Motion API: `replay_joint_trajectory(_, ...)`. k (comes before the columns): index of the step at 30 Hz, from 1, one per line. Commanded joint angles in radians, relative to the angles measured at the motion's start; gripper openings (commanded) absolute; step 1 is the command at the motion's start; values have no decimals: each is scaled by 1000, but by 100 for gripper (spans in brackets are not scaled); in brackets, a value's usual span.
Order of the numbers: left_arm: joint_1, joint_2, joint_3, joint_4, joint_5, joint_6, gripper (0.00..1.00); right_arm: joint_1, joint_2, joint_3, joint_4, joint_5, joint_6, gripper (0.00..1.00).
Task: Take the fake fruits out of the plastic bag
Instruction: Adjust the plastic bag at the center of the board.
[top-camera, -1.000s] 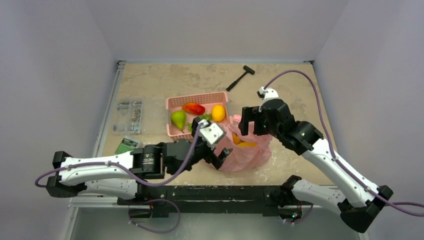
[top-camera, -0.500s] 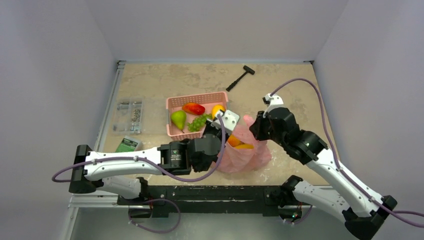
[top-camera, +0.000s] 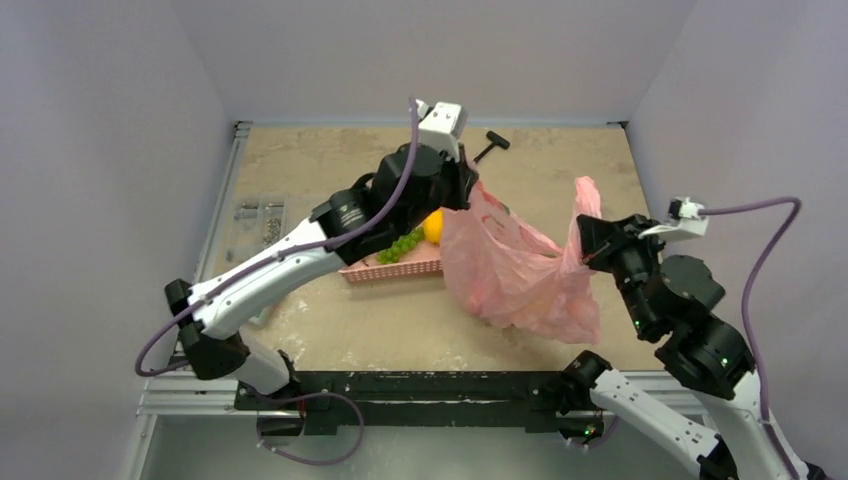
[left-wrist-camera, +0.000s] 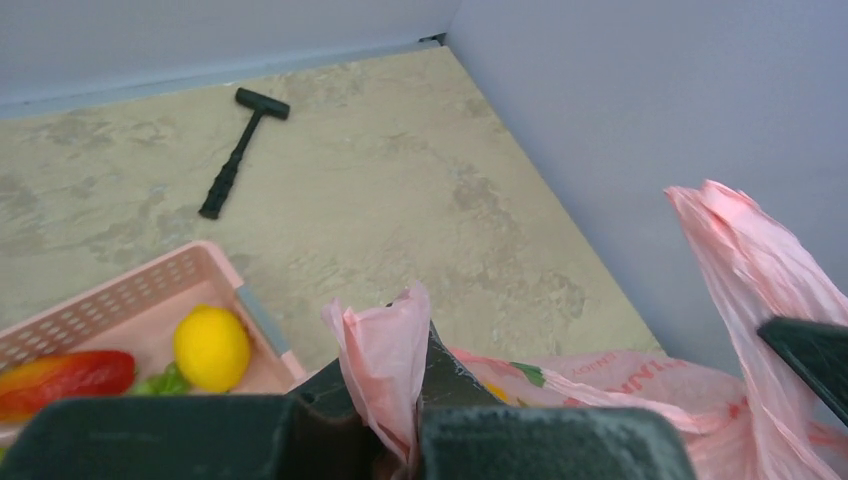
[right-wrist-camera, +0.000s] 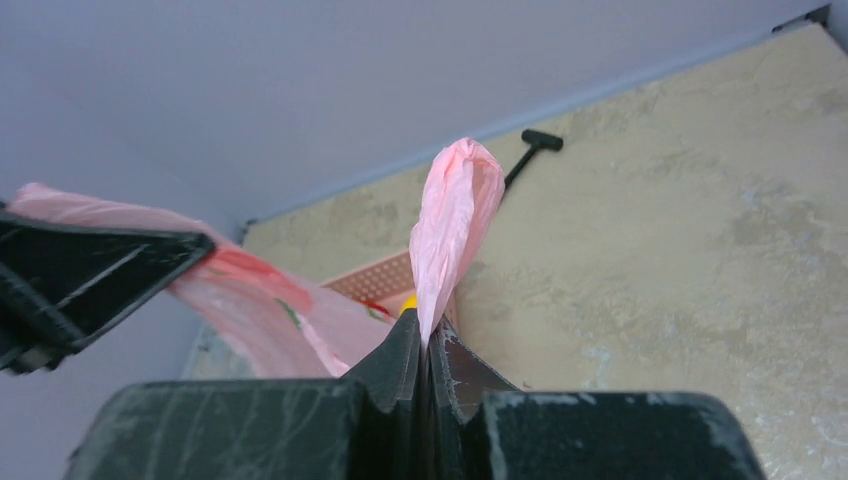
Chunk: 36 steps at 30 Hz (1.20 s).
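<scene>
The pink plastic bag (top-camera: 510, 275) hangs stretched between my two grippers, above the table. My left gripper (top-camera: 468, 195) is raised over the basket and shut on the bag's left handle (left-wrist-camera: 385, 340). My right gripper (top-camera: 583, 255) is shut on the right handle (right-wrist-camera: 455, 200), which sticks up out of its closed fingers. In the wrist views the pinches sit at the left gripper (left-wrist-camera: 390, 360) and the right gripper (right-wrist-camera: 428, 325). The fake fruits inside the bag are hidden by its folds.
The pink slotted basket (top-camera: 400, 268) lies under my left arm, holding green grapes (top-camera: 400, 245), a yellow fruit (left-wrist-camera: 210, 347) and a red one (left-wrist-camera: 65, 372). A black hammer (top-camera: 488, 146) lies at the back. A clear parts box (top-camera: 258, 218) sits at the left.
Both grippers shut on the bag's handles and rose. The left arm swung up and back, the right pulled to the right, lifting and stretching the bag off the table.
</scene>
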Motion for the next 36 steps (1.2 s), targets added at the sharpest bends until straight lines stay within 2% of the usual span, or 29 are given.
replay_joint_trajectory(1,104,201,242,-37,264,-30,0,1,-39,37,103,90,-79,0)
replay_joint_trajectory(4,190,383,509,-88,427,-2,0,1,-64,9,202,-29,-197,0)
replay_joint_trajectory(6,240,496,662,-147,557,-14,0,1,-65,-9,229,-171,-262,0)
replay_joint_trajectory(7,260,537,713,-163,623,-26,0,1,-59,-16,228,-236,-284,0)
replay_joint_trajectory(9,284,576,721,-173,688,-45,0,1,-44,-43,229,-499,-294,3)
replay_joint_trajectory(11,291,554,633,-155,705,-40,0,2,-39,-111,249,-676,-233,7)
replay_joint_trajectory(14,300,495,459,-99,719,-42,0,2,-78,-267,306,-795,-124,10)
replay_joint_trajectory(15,304,482,427,-100,719,-45,5,1,-97,-306,312,-801,-99,10)
replay_joint_trajectory(17,313,465,395,-149,721,-41,24,1,-137,-355,317,-805,-75,12)
replay_joint_trajectory(19,314,447,383,-213,705,-32,42,2,-156,-358,295,-789,-81,17)
replay_joint_trajectory(23,314,347,311,-265,679,-41,54,1,-128,-338,262,-788,-129,21)
replay_joint_trajectory(27,319,155,104,-205,653,-60,90,2,-100,-332,266,-812,-176,26)
replay_joint_trajectory(29,334,73,38,-211,634,-87,99,1,-91,-344,289,-825,-190,32)
replay_joint_trajectory(34,369,-84,-128,-251,655,-158,100,2,-13,-322,308,-953,-211,49)
replay_joint_trajectory(36,369,-144,-275,-154,733,-211,95,0,9,-319,297,-983,-208,51)
